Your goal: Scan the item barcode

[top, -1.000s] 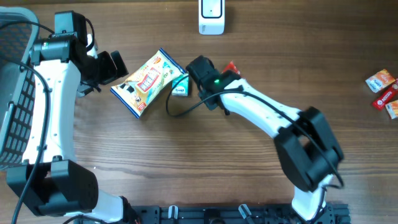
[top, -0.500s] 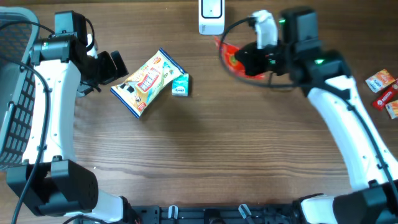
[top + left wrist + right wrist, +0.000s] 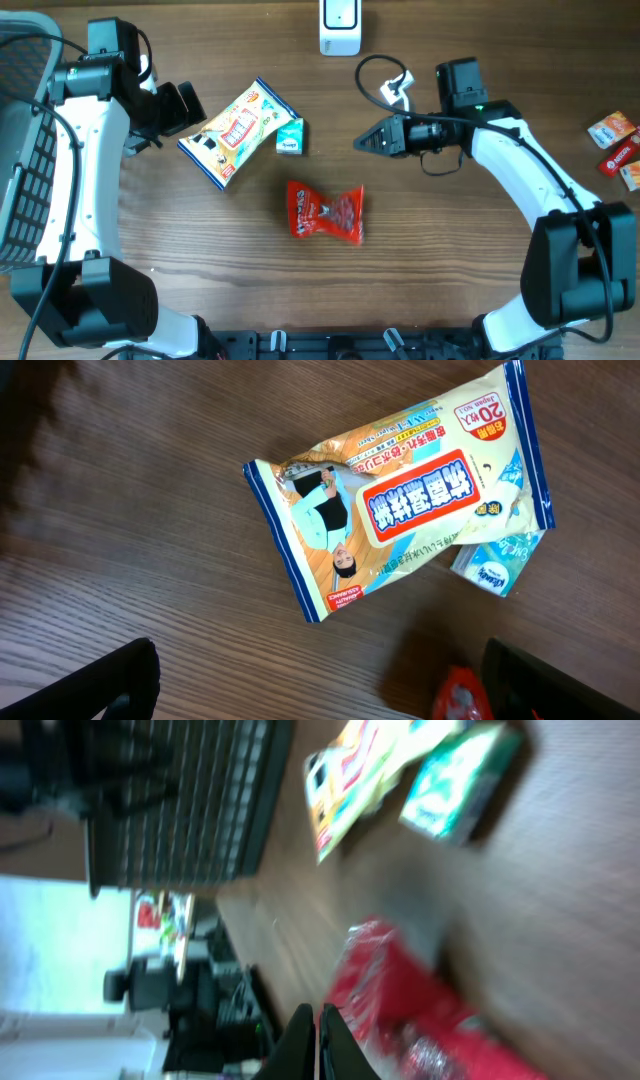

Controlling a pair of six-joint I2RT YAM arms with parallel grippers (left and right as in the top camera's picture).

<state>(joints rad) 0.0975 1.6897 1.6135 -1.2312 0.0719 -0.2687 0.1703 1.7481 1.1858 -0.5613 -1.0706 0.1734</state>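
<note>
The red snack packet (image 3: 325, 212) lies flat on the table, free of both arms. In the overhead view it is a little below the right gripper (image 3: 361, 144) and to the left of its tip. This gripper has its fingers pressed together and holds nothing. It points toward the left side of the table, and its wrist camera shows the red packet just under the fingertips.

Farther in front of it lie the small green packet (image 3: 290, 137) and the large wet-wipe pack (image 3: 238, 132), the packet partly under the pack. Just beyond that pack the left gripper (image 3: 178, 107) stands wide open and empty. The scanner (image 3: 340, 27) is off to the side of the right gripper, at the far table edge.

I judge that no item is at the scanner, so the step in hand is a pick. The next move calls for a gripper to come down on an item with open fingers, close on its edge, and turn the barcode to the scanner.
</note>
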